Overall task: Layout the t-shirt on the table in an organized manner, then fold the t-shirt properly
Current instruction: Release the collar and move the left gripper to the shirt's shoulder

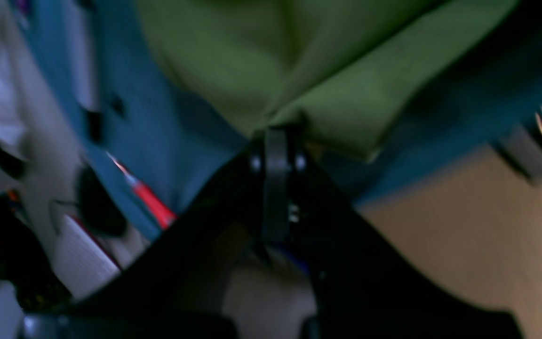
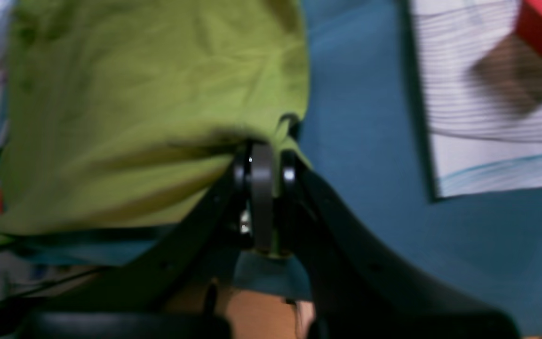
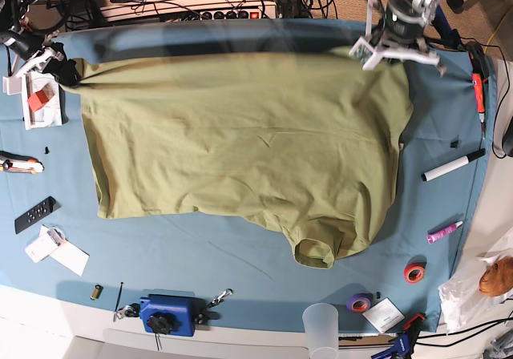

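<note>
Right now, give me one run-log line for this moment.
stage: layout | left end effector: shut on t-shirt corner | right end effector: shut on t-shirt corner | t-shirt: stretched over table, unfolded

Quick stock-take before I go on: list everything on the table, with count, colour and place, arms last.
t-shirt: 1, olive green, spread mid-table
table: 1, blue cloth
marker: 1, white with black cap, right side
pink pen: 1, right side
tape rolls: 2, red and purple, near right corner
cup: 1, clear, near edge
remote: 1, black, left side
blue tool: 1, near edge
left pincer: shut on t-shirt
right pincer: shut on t-shirt
</note>
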`<state>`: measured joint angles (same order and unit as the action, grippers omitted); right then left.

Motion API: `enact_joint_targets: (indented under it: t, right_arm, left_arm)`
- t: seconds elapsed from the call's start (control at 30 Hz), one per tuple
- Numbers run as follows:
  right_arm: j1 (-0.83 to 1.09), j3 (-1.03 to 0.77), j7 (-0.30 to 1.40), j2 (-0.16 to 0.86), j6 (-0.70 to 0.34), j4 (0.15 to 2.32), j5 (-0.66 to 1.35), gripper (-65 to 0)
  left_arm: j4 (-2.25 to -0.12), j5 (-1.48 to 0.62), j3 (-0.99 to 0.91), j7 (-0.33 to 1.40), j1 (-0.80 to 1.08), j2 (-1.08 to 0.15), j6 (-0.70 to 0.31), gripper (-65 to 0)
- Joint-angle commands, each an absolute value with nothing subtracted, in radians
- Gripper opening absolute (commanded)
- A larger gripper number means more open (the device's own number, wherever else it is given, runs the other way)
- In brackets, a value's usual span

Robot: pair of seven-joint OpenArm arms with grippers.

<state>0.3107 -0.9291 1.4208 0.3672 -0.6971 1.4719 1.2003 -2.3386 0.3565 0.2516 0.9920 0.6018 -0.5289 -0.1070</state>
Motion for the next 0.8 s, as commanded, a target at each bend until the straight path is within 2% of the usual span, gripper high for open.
enact_joint_targets:
  t: [0.0,0.2,0.37,0.57,0.67,0.77]
  right_arm:
    - [0.297,-0.937,1.396,0.395,-0.698,1.486,1.2,-65.0]
    - [0.239,-0.936,1.396,0.396,-0.698,1.485,1.131,-65.0]
    - [0.203,-0.912,1.396,0.396,-0.698,1.484,1.051,-65.0]
    - [0.196,-0.79,1.393,0.396,-0.698,1.484,0.941,-65.0]
    - [0.184,-0.71,1.323,0.395,-0.698,1.484,0.852,-65.0]
    - [0.146,-0.656,1.277,0.395,-0.698,1.484,0.757,-65.0]
  left_arm:
    - [-2.356,0.381,0.245,0.974,0.588,-0.538,-0.098,-65.0]
    - [-2.356,0.25,0.245,0.877,0.472,-0.537,-0.135,-65.0]
    - [-2.302,0.23,0.245,0.833,0.379,-0.524,-0.158,-65.0]
    - [-2.128,0.228,0.245,0.785,0.247,-0.476,-0.159,-65.0]
    - [-2.081,0.175,0.246,0.784,0.196,-0.465,-0.159,-65.0]
    - [-2.051,0.128,0.246,0.765,0.155,-0.463,-0.208,-65.0]
